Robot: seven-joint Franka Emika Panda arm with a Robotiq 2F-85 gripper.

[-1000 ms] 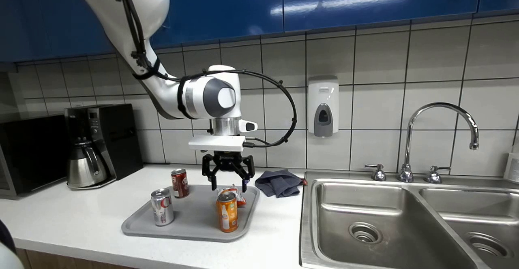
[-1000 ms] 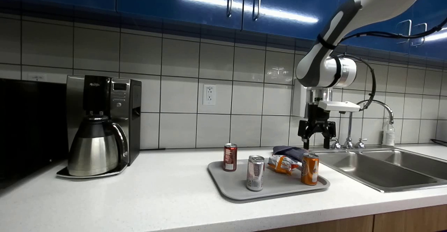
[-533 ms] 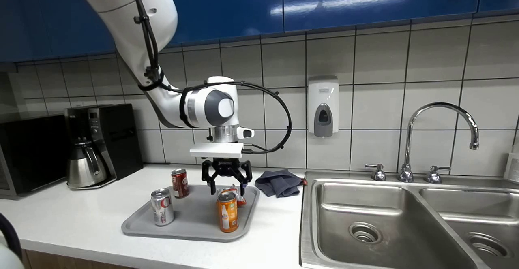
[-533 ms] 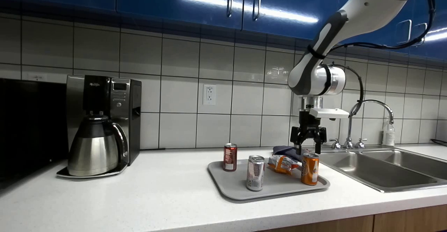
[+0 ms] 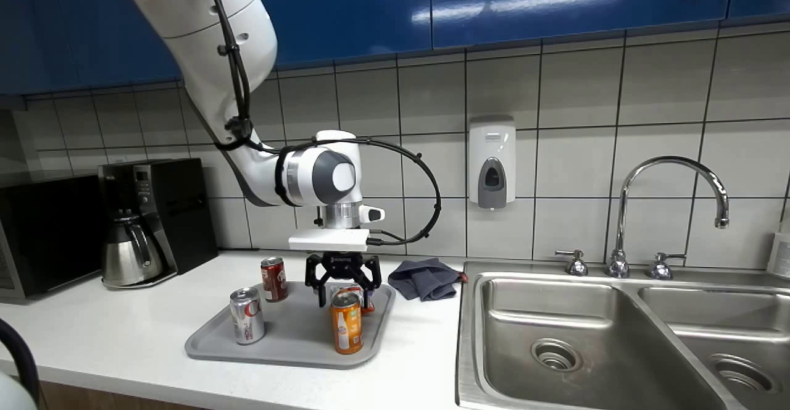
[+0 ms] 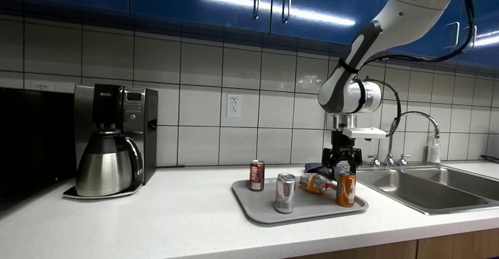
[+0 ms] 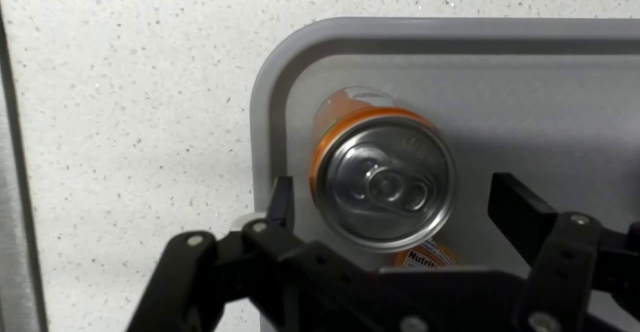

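The gripper point(image 5: 344, 302) had its jaws wide apart, one orange can point(image 7: 386, 182) showing between them mid-frame in the wrist view. Low and right of centre in an exterior view, one gray tray point(image 6: 260, 215) bore that can, one silver can point(image 6: 285, 193), one red can point(image 6: 257, 176) and one packet point(image 6: 314, 184), atop a white counter point(image 6: 136, 227); blue cupboards point(image 6: 175, 15) spanned the top.

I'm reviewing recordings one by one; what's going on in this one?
A black two-fingered robot gripper is open near the top of an upright orange metal drink can. It holds nothing. The can stands on a grey rectangular tray, along with a silver metal can, a dark red metal can and a shiny orange-and-white packet.
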